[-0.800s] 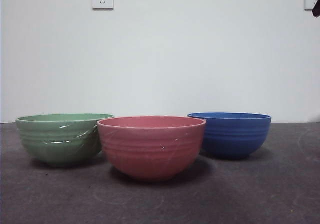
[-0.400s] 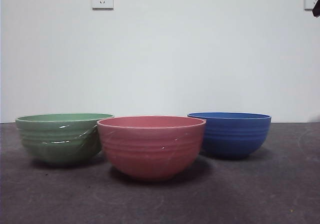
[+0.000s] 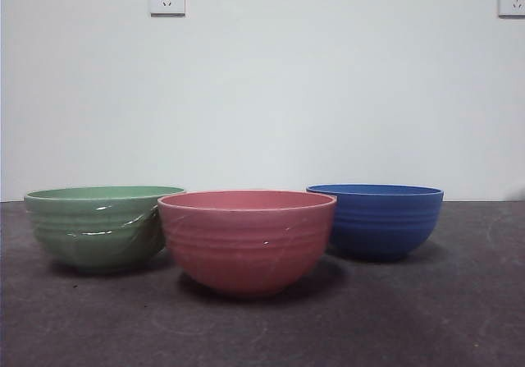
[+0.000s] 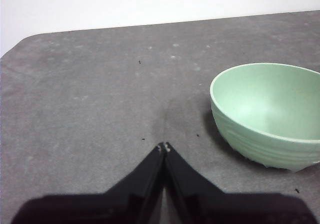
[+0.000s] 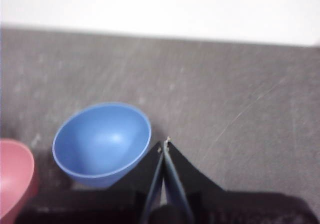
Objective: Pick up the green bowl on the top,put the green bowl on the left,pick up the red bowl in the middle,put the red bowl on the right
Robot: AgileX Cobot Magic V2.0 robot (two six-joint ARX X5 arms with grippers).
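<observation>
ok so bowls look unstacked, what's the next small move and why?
Probably none beyond parking both arms. The green bowl stands alone at the left and the red bowl sits beside the blue bowl, nothing stacked. The left gripper and right gripper are shut and empty, clear of the bowls.

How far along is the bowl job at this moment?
It looks finished. The green bowl stands alone on the table, left of the red bowl. The red bowl stands separately, though in front of and between green and the blue bowl, not rightmost. Nothing is in hand: the left gripper and right gripper are shut and empty.
</observation>
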